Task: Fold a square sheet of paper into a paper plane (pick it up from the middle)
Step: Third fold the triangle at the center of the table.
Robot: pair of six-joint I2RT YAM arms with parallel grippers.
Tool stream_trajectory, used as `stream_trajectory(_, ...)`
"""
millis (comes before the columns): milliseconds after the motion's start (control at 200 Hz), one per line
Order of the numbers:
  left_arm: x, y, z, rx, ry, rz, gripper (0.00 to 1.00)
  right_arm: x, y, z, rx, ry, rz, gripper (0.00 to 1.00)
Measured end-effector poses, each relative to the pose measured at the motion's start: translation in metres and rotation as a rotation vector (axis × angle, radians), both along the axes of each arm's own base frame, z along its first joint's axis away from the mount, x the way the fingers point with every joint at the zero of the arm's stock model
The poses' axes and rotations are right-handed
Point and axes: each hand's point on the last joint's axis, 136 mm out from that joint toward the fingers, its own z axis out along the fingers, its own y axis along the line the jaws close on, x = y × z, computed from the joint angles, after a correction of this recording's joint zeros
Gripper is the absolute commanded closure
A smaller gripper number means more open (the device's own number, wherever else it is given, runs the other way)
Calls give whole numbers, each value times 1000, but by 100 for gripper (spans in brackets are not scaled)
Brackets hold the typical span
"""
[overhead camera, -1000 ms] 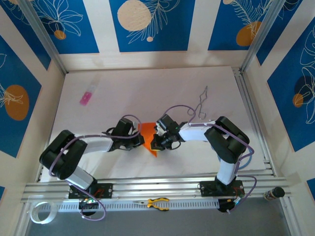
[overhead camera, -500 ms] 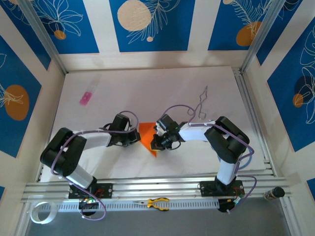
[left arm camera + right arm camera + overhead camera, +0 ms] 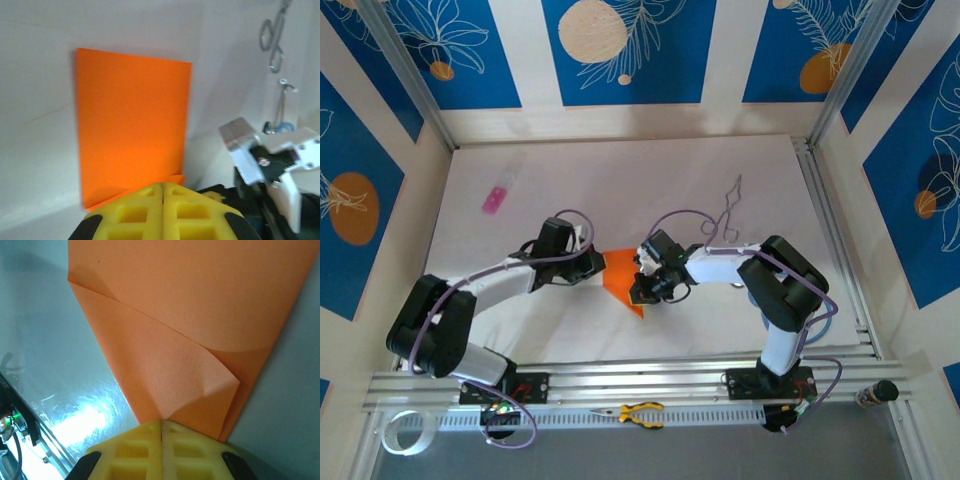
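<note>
The square sheet of paper [image 3: 620, 283] is bright orange and lies creased into a narrower shape on the white table, between my two grippers. My left gripper [image 3: 602, 265] is at its left edge. In the left wrist view the paper [image 3: 131, 125] is a flat rectangle, and the shut yellow fingertips [image 3: 150, 192] hover above its near edge, nothing between them. My right gripper [image 3: 638, 292] is at the paper's right side. In the right wrist view a corner flap [image 3: 165, 370] is folded diagonally over the sheet [image 3: 210, 295], and my shut right gripper [image 3: 161, 422] sits at the flap's near point.
A small pink object [image 3: 496, 199] lies far left on the table [image 3: 650, 185]. A thin metal wire tool [image 3: 728, 212] lies behind the right arm. Yellow-handled pliers [image 3: 638, 412] and a tape roll [image 3: 400, 432] sit below the rail in front.
My left arm has stretched out, and its gripper has risen and moved away from the bases. The right gripper has hardly moved.
</note>
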Motion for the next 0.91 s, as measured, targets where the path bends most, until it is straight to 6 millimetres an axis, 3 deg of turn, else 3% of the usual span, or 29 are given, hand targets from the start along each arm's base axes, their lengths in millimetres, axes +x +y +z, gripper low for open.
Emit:
stream_trajectory(215, -13, -23, -24, -21, 63, -79, 100, 0, -2, 0, -8, -5, 14, 100)
stream_trajectory(470, -18, -21, -59, 13, 132, -70, 100, -1, -3, 2, -22, 5, 15, 96)
stream_trajectory(600, -18, -22, -60, 5, 124, -74, 100, 1, 2, 15, 8, -5, 20, 94)
stream_trajectory(780, -18, -22, -61, 2, 107, -80, 100, 11, 27, 47, 99, -49, 52, 94)
stream_trajectory(905, -18, -22, -61, 4, 100, -87, 100, 11, 42, 47, 106, -56, 74, 94)
